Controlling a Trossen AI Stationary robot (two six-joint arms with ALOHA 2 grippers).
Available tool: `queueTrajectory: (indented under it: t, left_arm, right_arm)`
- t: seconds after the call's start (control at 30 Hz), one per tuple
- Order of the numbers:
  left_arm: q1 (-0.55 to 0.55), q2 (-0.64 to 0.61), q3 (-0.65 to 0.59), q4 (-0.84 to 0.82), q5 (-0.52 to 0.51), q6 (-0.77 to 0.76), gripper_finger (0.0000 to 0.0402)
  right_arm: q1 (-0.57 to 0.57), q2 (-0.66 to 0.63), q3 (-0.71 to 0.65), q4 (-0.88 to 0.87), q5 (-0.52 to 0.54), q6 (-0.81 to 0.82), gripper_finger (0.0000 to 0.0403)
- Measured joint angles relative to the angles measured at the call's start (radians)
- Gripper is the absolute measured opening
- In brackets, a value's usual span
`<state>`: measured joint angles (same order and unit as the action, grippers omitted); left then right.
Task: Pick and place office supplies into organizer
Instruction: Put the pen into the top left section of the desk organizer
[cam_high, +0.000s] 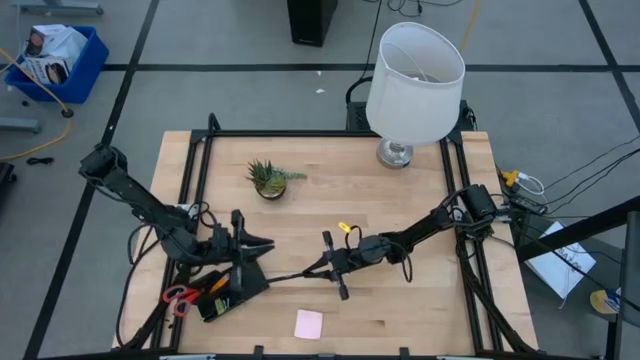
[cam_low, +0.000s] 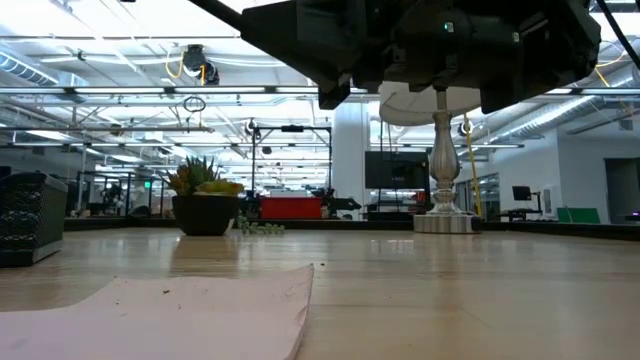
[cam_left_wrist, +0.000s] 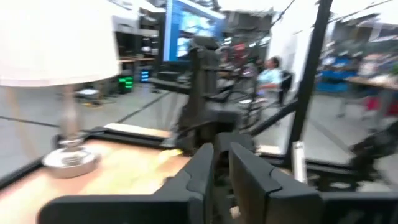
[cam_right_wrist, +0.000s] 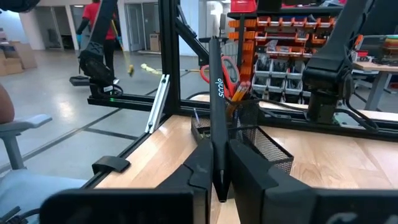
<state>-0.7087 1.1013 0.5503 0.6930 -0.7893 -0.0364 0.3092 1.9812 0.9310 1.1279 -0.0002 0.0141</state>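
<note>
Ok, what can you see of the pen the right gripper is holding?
The pen is thin, black and stick-like, with pale lettering along its barrel. The right gripper is shut near one end, so it sticks out roughly level from the fingers. From above it shows as a thin dark line pointing toward the organizer.

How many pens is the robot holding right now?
1. A black pen is pinched roughly level in the right gripper, mid-table near the organizer. The left gripper holds none. More pens may sit hidden in the organizer.
</note>
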Motion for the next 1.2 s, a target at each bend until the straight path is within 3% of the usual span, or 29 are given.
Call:
queueTrajectory:
  t: [0.13, 0.3, 0.53, 0.73, 0.87, 1.03, 1.2]
  left_arm:
    - [-0.035, -0.033, 0.000, -0.052, -0.122, 0.035, 0.0088]
    - [-0.084, -0.093, 0.000, -0.142, -0.142, 0.010, 0.0147]
    - [-0.174, -0.181, 0.000, -0.286, -0.317, -0.002, 0.0202]
    - [-0.228, -0.188, 0.000, -0.340, -0.320, -0.028, 0.0203]
    - [-0.283, -0.195, 0.000, -0.317, -0.379, 0.026, 0.0190]
    - [-0.360, -0.238, 0.000, -0.233, -0.454, 0.124, 0.0170]
    - [-0.396, -0.249, 0.000, -0.276, -0.416, 0.120, 0.0158]
  right_arm:
    - [0.000, 0.000, 0.000, 0.001, 0.003, -0.002, 0.0028]
    - [0.000, 0.000, 0.000, 0.043, 0.021, -0.008, 0.0030]
    - [0.000, 0.000, 0.000, 0.137, 0.056, -0.030, 0.0027]
    - [0.000, 0.000, 0.008, 0.216, 0.105, -0.030, 0.0029]
    - [0.001, 0.000, 0.035, 0.222, 0.103, -0.034, 0.0028]
    - [0.011, 0.001, 0.081, 0.100, 0.102, -0.036, 0.0033]
    - [0.021, 0.029, 0.146, 0.072, 0.102, -0.100, 0.0027]
